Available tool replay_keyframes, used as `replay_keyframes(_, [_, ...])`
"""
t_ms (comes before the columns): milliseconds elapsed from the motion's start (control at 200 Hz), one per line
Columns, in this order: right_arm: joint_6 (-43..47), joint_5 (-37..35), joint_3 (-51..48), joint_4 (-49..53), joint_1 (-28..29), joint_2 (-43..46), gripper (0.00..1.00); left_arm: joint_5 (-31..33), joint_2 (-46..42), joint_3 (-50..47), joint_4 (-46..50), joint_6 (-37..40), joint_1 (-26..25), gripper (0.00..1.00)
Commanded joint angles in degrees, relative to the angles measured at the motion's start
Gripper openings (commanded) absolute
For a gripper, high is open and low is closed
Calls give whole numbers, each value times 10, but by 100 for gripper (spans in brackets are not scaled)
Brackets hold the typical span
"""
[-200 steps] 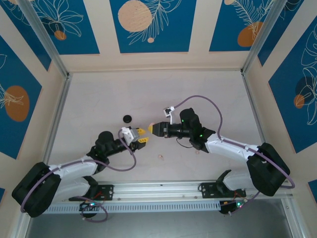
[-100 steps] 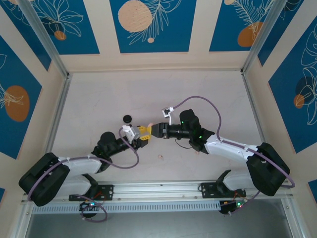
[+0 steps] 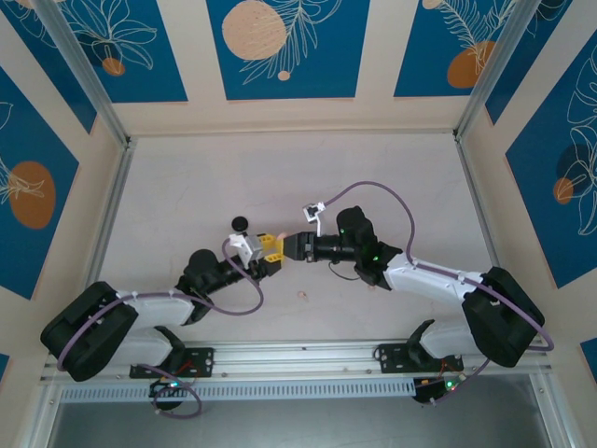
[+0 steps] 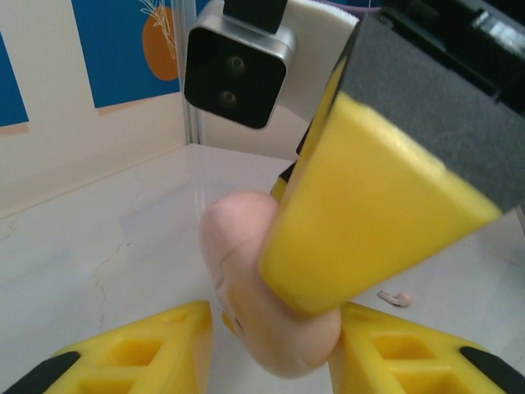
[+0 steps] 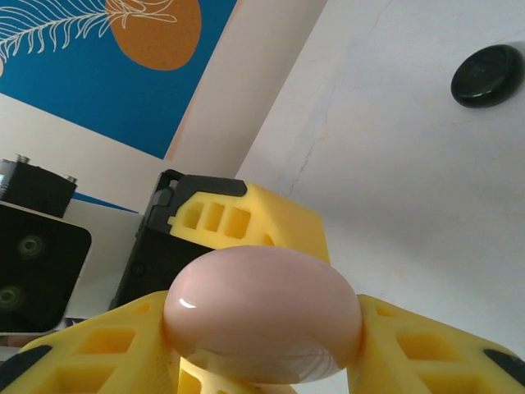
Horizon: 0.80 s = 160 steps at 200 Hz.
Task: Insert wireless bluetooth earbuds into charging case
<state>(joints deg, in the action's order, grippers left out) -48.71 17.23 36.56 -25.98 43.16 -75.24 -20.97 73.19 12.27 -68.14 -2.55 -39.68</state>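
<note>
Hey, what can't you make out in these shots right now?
Pale pink oval charging case: contents hidden by its own shell, right wrist view.
Left gripper: whether its fingers press the case, blurred up close, left wrist view.
Tiny pale pink earbud: too small to tell orientation, top view.

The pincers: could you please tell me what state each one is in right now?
Left pincer: fingers either side of the pink case; whether it grips cannot be told.
Right pincer: part open, holding the pink case.
</note>
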Motion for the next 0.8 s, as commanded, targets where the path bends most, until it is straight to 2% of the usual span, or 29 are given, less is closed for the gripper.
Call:
replay_keyframes(0, [-4,8,-4,-13,6,-4,47,-4,5,13,-30,-12,-9,39])
replay_keyframes(120, [-3,8,-6,-13,7,-4,50,-5,4,15,-28,-16,-10,38])
replay_keyframes(290, [2,8,-7,-9,8,1,52,-4,-2,14,-21,-18,-10,20])
replay_keyframes(360, [14,8,-9,-6,8,7,55,-12,-5,15,-13,-17,-10,16])
replay_keyframes(520, [89,-10,-13,41,5,60,67,-39,-16,26,38,-13,-9,10])
replay_keyframes(795, [248,7,-18,124,-32,176,72,-107,-22,30,42,-10,-3,8])
